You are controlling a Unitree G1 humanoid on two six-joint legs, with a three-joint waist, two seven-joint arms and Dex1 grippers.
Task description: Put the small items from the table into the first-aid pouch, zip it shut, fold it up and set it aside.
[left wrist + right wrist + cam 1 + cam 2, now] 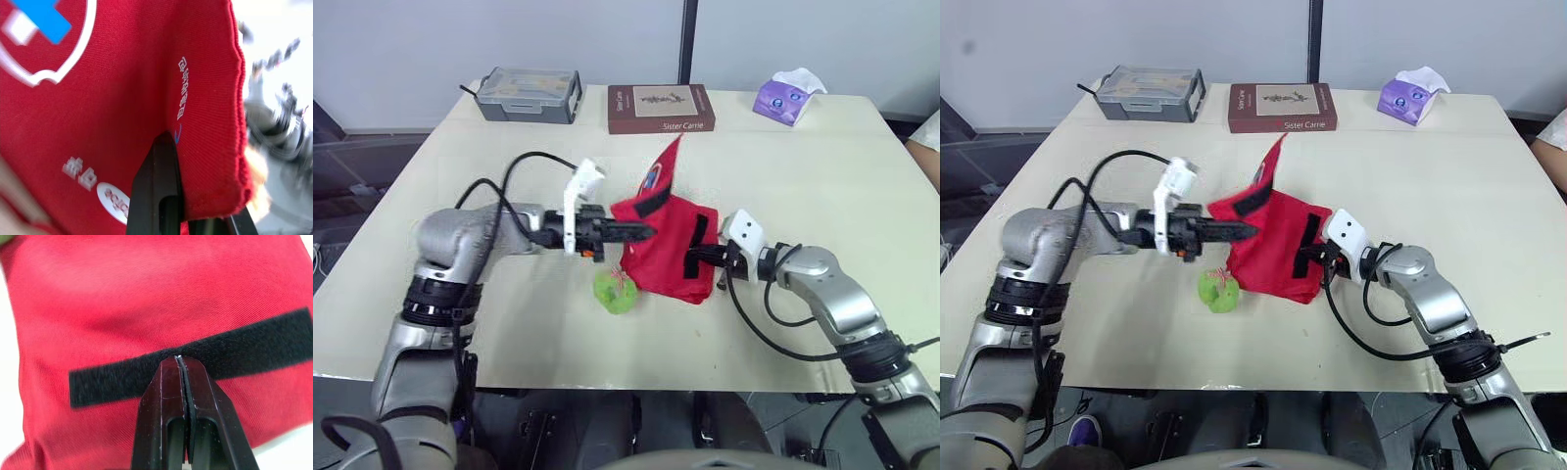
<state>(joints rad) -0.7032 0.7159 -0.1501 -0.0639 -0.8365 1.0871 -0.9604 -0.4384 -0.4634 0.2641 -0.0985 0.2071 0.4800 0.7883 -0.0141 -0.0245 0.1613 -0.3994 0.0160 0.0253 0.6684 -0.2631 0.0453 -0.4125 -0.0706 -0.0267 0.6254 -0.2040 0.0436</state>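
Note:
The red first-aid pouch [668, 245] lies on the middle of the table between both arms, with its pointed flap sticking upward. My left gripper [646, 232] comes in from the left and is shut on the pouch's left edge; the left wrist view shows red cloth [122, 98] pinched beside a black finger [159, 196]. My right gripper [693, 259] is at the pouch's right side, shut with its tips on the black velcro strip [244, 345]. A small green item [617, 291] lies on the table just below the pouch's left corner.
Along the table's far edge stand a grey plastic case [529, 95], a brown book [661, 108] and a purple tissue pack [786, 98]. A person's white sleeve [930, 132] shows at the right edge. The cream table [822, 176] has open surface on both sides.

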